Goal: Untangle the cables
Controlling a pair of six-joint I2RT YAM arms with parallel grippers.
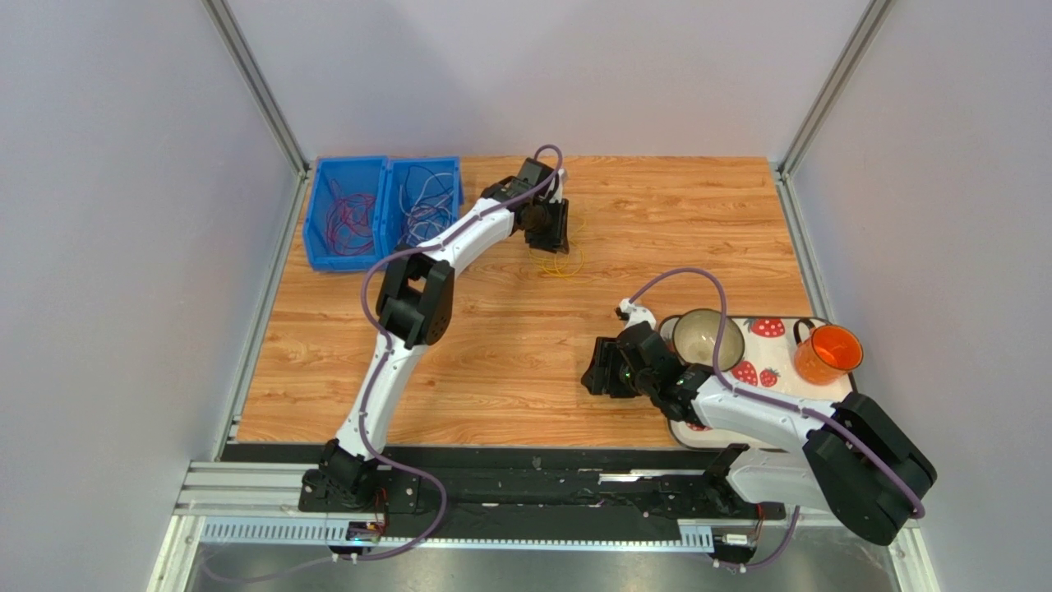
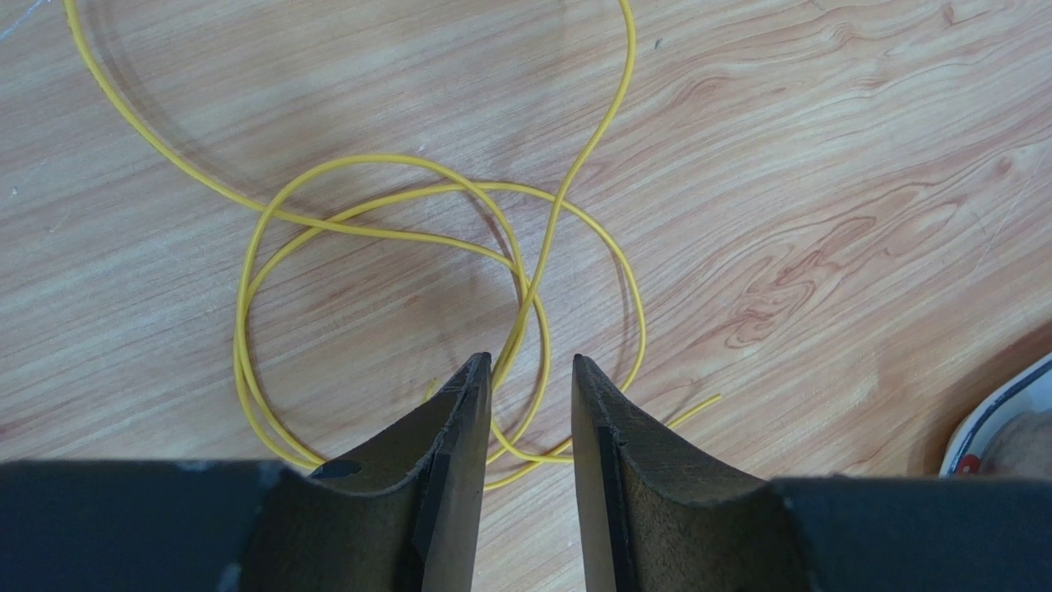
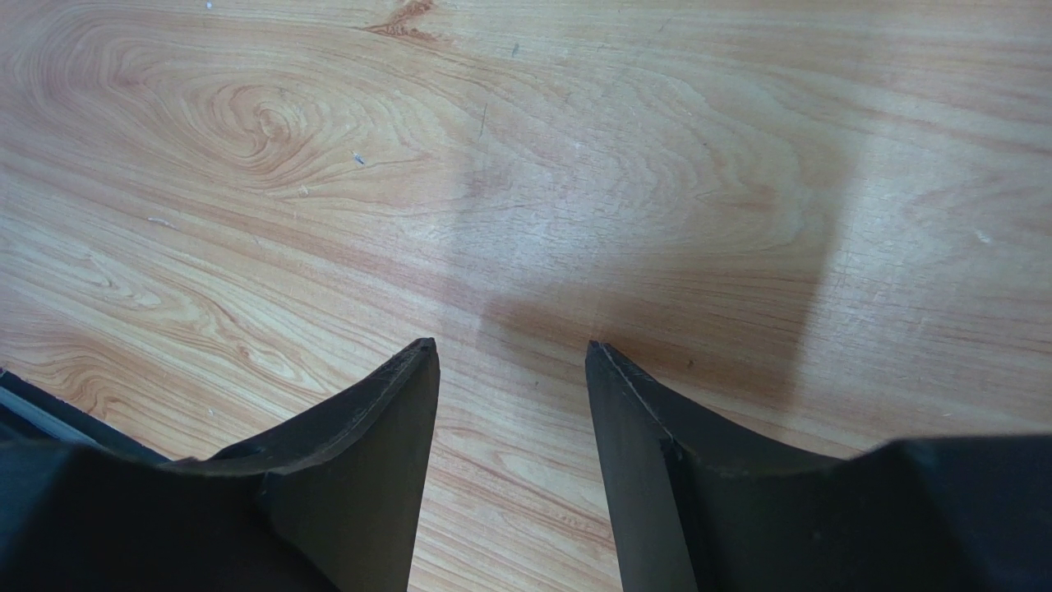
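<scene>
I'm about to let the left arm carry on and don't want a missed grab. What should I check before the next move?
1. Yellow cable lined up with the left gripper: ok, strands run through the gap between its jaws.
2. Jaws closed on the cable: not ok, they stand apart, wider than the thin strands.
3. Cable free of crossings: not ok, its loops overlap at several spots.
4. Both cable ends in sight: cannot tell, one end lies by the right-hand finger and the rest runs out of the wrist view.
5. Right gripper free to help: ok, open above the table, holding nothing.
</scene>
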